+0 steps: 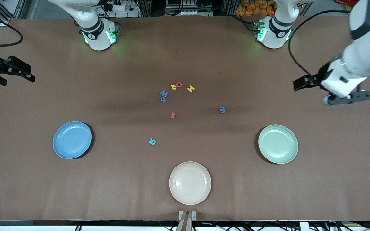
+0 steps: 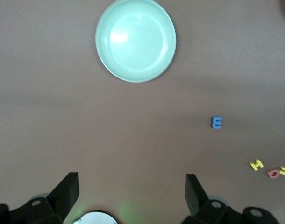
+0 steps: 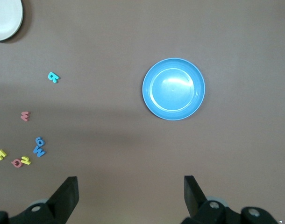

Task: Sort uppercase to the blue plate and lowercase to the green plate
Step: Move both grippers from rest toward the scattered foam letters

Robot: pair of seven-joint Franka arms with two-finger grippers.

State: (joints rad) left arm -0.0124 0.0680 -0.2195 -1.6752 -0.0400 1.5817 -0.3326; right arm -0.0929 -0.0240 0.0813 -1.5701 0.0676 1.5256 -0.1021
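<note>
The blue plate (image 1: 72,140) (image 3: 174,88) and green plate (image 1: 278,144) (image 2: 135,40) are empty. The letters lie mid-table: blue W (image 1: 164,93), yellow H (image 1: 190,89), red Q (image 1: 179,84), yellow n (image 1: 173,86) and blue g (image 1: 163,99) in a cluster. Red w (image 1: 172,115), blue m (image 1: 222,110) (image 2: 217,122) and teal R (image 1: 152,141) (image 3: 53,77) lie nearer the camera. My left gripper (image 1: 300,84) (image 2: 132,186) is open and empty, up over the left arm's end of the table. My right gripper (image 1: 18,79) (image 3: 131,186) is open and empty over the right arm's end.
A cream plate (image 1: 190,183) sits near the table's front edge, between the two coloured plates; its rim shows in the right wrist view (image 3: 4,18). The brown table (image 1: 108,179) is bare around the plates.
</note>
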